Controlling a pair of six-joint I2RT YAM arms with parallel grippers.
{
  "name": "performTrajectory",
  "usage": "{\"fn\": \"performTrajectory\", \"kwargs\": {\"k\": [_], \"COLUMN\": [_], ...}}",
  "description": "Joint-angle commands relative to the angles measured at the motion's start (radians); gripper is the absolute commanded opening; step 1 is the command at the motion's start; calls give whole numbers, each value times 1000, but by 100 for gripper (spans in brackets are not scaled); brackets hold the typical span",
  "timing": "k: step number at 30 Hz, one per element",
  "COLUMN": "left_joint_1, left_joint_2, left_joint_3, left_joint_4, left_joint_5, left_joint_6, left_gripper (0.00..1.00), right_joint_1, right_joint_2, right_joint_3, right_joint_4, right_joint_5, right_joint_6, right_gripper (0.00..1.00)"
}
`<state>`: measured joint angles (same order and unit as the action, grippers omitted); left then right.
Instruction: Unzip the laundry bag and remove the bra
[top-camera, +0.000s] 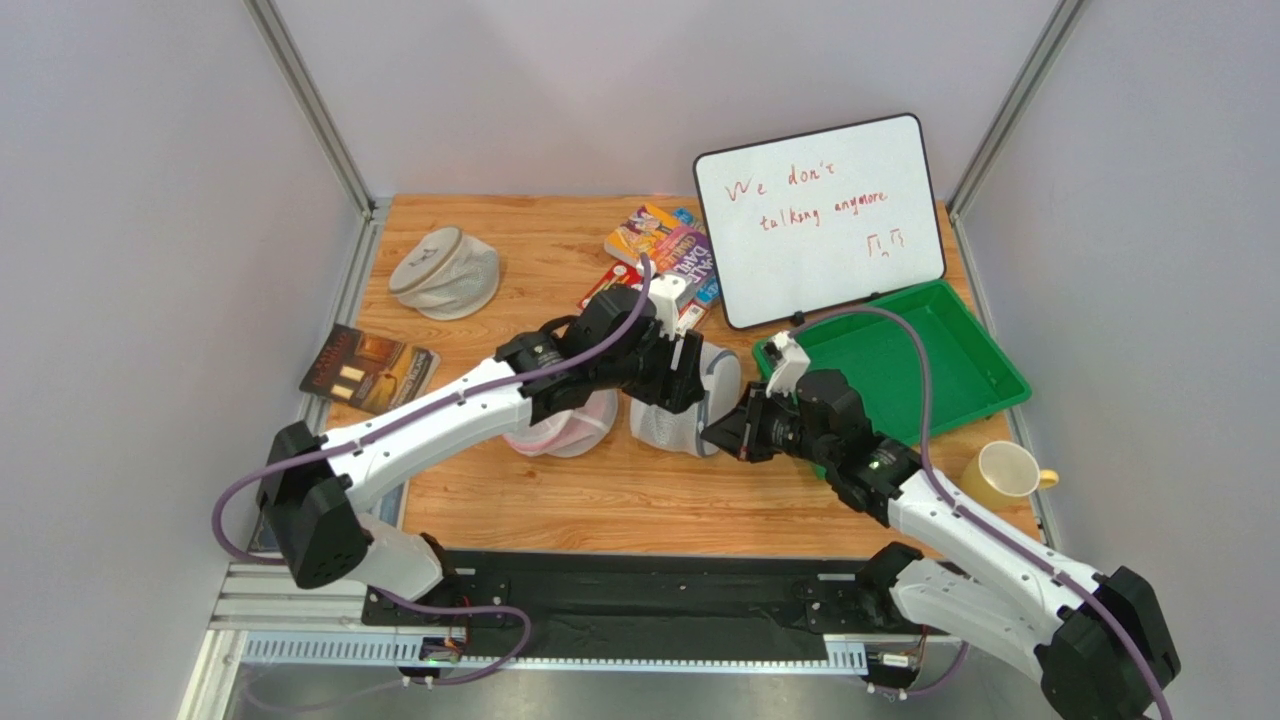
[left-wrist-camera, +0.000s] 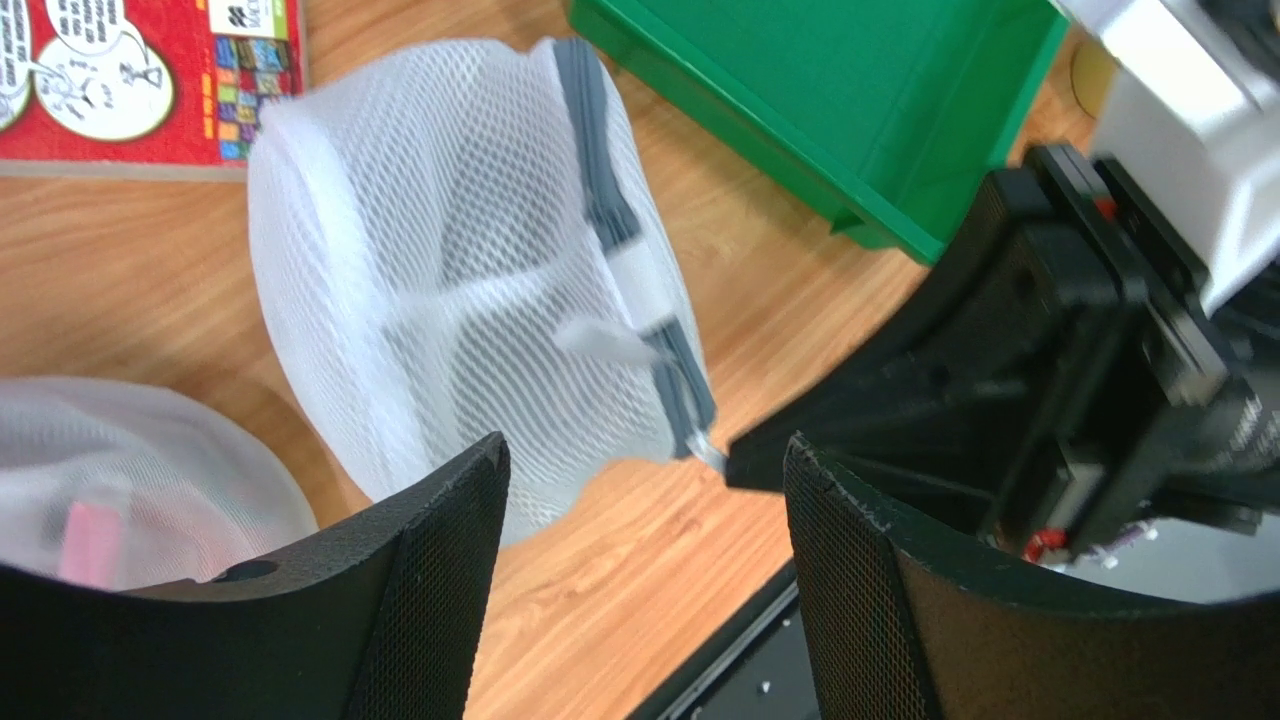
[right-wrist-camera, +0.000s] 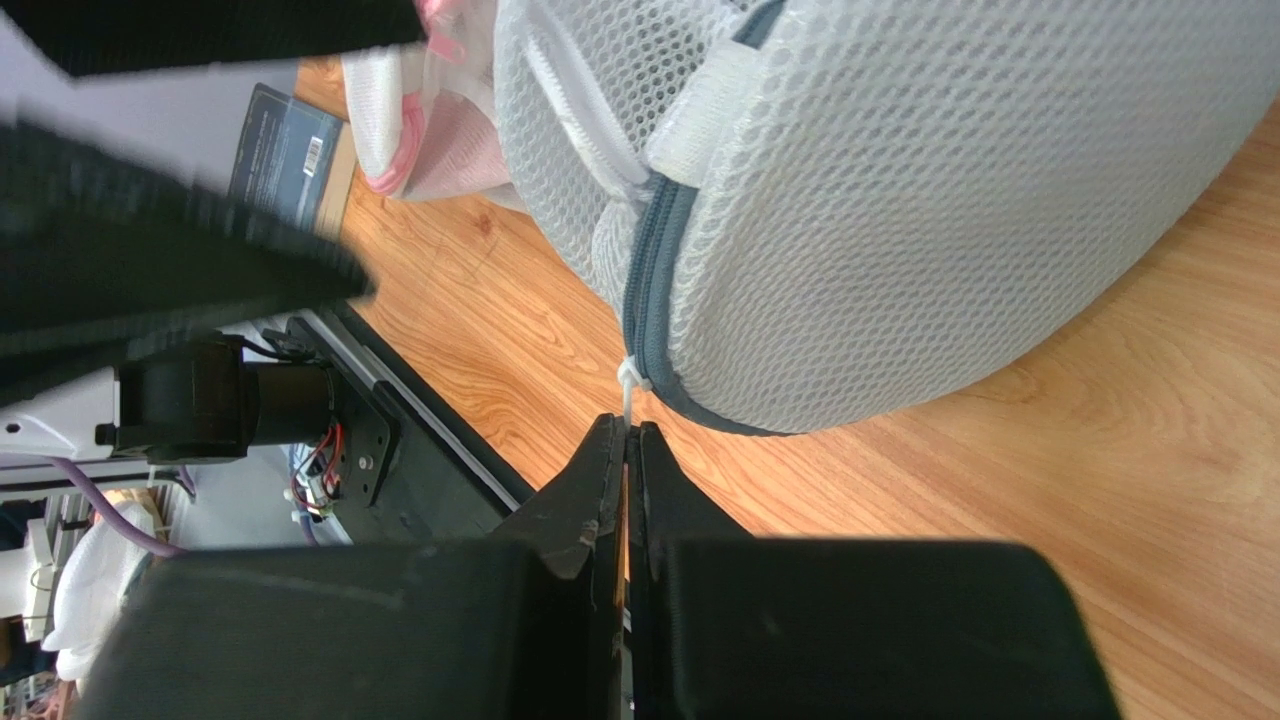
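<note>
Laundry bag (top-camera: 664, 428) is found mid-table on the wooden table (top-camera: 496, 518), just beside the pink-tinted mesh bag (top-camera: 559, 432) on its left and near the corner of the green tray (top-camera: 977, 360) on its right. Bare wood is seen between it and the near edge. The left gripper (top-camera: 672, 393) is held over it, its fingers (left-wrist-camera: 436, 570) spread wide in the left wrist view; contact cannot be told. The right wrist view shows the right gripper (right-wrist-camera: 627, 438) pressed together, pinching the white cord at the low end of the grey-blue zipper (right-wrist-camera: 646, 270). A whiteboard (top-camera: 819, 218), a beige-grey bag (top-camera: 446, 273) and a yellow cup (top-camera: 1004, 473) are set toward the table's edges, within grey walls.
</note>
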<state>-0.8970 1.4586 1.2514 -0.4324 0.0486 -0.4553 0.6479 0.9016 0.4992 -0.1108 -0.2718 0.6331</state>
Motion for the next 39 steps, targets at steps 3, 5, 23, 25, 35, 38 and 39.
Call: {"fn": "performTrajectory", "kwargs": {"k": [3, 5, 23, 25, 35, 38, 39], "left_joint_1": [-69, -71, -69, -69, -69, -69, -69], "left_joint_2": [-84, -86, 42, 59, 82, 86, 86], "left_joint_3": [-76, -96, -70, -60, -53, -40, -37], "left_joint_4": [0, 33, 142, 141, 142, 139, 139], "left_joint_5": [-95, -86, -55, -55, -33, -38, -41], "left_joint_6": [-49, -62, -77, -72, -63, -57, -57], "left_gripper": [73, 73, 68, 66, 13, 0, 0], "right_joint_1": [13, 21, 78, 79, 79, 78, 79], "right_joint_2": [23, 25, -12, -18, -21, -23, -23], "right_joint_3": [75, 82, 81, 79, 78, 72, 71], "right_joint_4": [77, 82, 31, 25, 11, 10, 8], "right_joint_5": [-9, -10, 16, 19, 37, 42, 43], "right_joint_6": [14, 13, -1, -4, -6, -3, -3], "right_gripper": [0, 0, 0, 0, 0, 0, 0]}}
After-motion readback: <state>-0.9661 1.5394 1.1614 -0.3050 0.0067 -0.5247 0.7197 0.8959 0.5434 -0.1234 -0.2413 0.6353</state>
